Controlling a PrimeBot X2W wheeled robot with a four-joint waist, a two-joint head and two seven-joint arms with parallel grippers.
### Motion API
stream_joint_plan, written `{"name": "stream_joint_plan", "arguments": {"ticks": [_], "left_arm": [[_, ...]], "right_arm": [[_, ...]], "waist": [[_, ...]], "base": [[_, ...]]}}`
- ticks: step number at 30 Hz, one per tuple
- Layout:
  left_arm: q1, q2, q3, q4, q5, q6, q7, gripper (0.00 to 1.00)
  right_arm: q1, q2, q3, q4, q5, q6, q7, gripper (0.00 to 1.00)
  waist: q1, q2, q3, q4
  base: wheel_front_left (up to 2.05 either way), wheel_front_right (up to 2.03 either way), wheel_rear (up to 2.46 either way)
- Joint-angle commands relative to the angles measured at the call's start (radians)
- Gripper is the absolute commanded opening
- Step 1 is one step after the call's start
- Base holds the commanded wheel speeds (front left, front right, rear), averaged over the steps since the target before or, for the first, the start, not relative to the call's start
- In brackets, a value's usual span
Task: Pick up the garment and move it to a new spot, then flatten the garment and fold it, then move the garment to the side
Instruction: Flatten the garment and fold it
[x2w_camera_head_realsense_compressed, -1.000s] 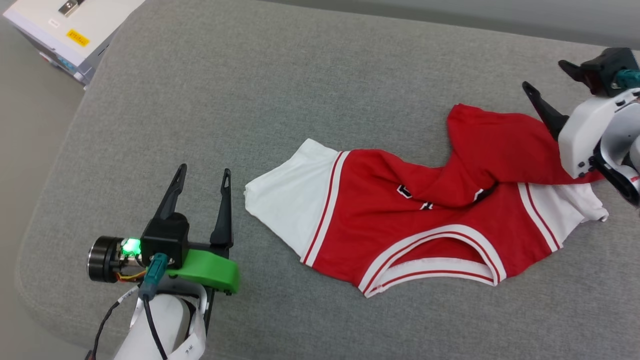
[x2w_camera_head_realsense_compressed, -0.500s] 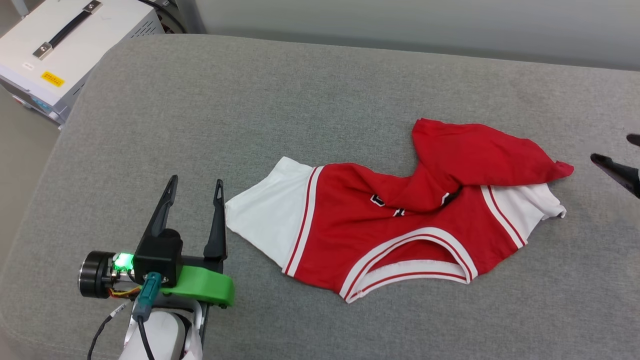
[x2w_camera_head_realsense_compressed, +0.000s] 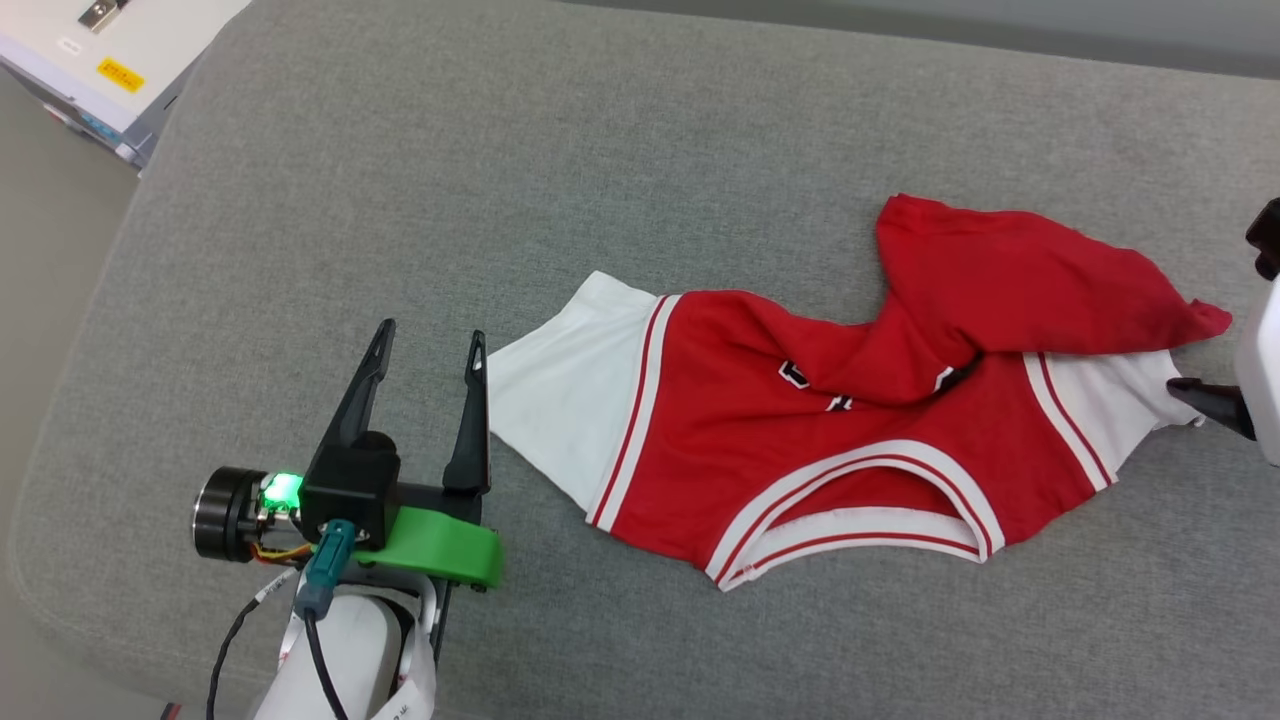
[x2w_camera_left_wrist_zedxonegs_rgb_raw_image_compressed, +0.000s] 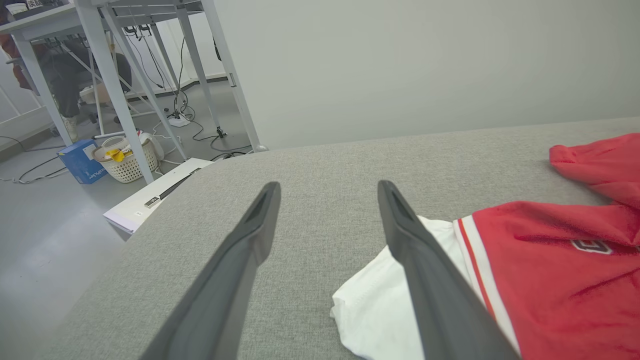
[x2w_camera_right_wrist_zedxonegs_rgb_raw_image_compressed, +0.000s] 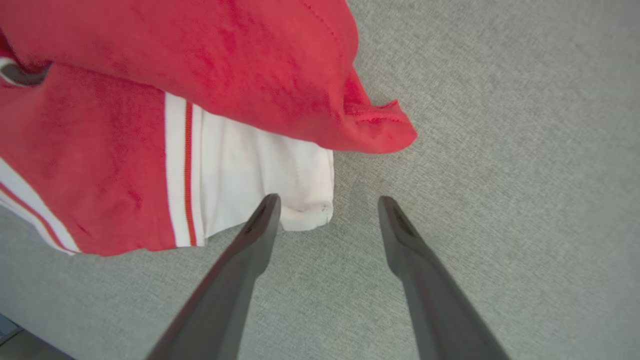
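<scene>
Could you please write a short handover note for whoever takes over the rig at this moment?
The garment lies loose on the grey cushion, its red lower part flopped over the chest lettering.
The left gripper is open and empty, beside one white sleeve.
The right gripper is open and empty, at the other white sleeve's hem.
Done: nothing visibly finished.
Left: flatten, fold, move aside.

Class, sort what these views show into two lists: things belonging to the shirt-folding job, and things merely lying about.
Belongs to the job:
garment
left gripper, open
right gripper, open
grey cushion under the garment

Just lying about:
white case
blue box
basket
</scene>
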Motion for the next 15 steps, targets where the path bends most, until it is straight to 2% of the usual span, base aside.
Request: {"name": "stream_joint_plan", "arguments": {"ticks": [1,5,9,10,11,12,15], "left_arm": [[-0.023,-0.007,0.001,0.003,0.008,-0.007,-0.006,1.0],[-0.043,-0.016,0.007,0.011,0.013,-0.015,-0.006,1.0],[-0.054,-0.025,0.012,0.021,0.018,-0.021,-0.006,1.0],[-0.053,-0.026,0.016,0.024,0.02,-0.021,-0.006,1.0],[-0.052,-0.026,0.018,0.027,0.021,-0.021,-0.006,1.0],[-0.049,-0.027,0.021,0.03,0.022,-0.022,-0.006,1.0],[-0.042,-0.028,0.026,0.039,0.024,-0.026,-0.006,1.0]], "right_arm": [[0.024,0.022,-0.006,0.022,-0.016,-0.001,0.002,1.0],[0.048,0.086,-0.011,0.107,-0.055,-0.001,-0.019,1.0],[0.093,0.111,0.04,0.138,-0.072,-0.001,-0.015,1.0],[0.097,0.114,0.048,0.135,-0.072,-0.001,-0.023,0.93],[0.097,0.114,0.052,0.131,-0.074,-0.001,-0.035,0.36],[0.096,0.113,0.054,0.125,-0.073,-0.001,-0.048,0.0],[0.084,0.098,0.055,0.092,-0.071,-0.001,-0.089,0.0]], "waist": [[0.0,0.0057,0.041,0.032],[0.0,0.0057,0.069,0.044],[0.0,0.0057,0.075,0.049],[0.0,0.0057,0.072,0.047],[0.0,0.0057,0.069,0.043],[0.0,0.0057,0.064,0.039],[0.0,0.0057,0.044,0.029]], "base": [[0.0,0.0,0.0],[0.0,0.0,0.0],[0.0,0.0,0.0],[0.0,0.0,0.0],[0.0,0.0,0.0],[0.0,0.0,0.0],[0.0,0.0,0.0]]}}
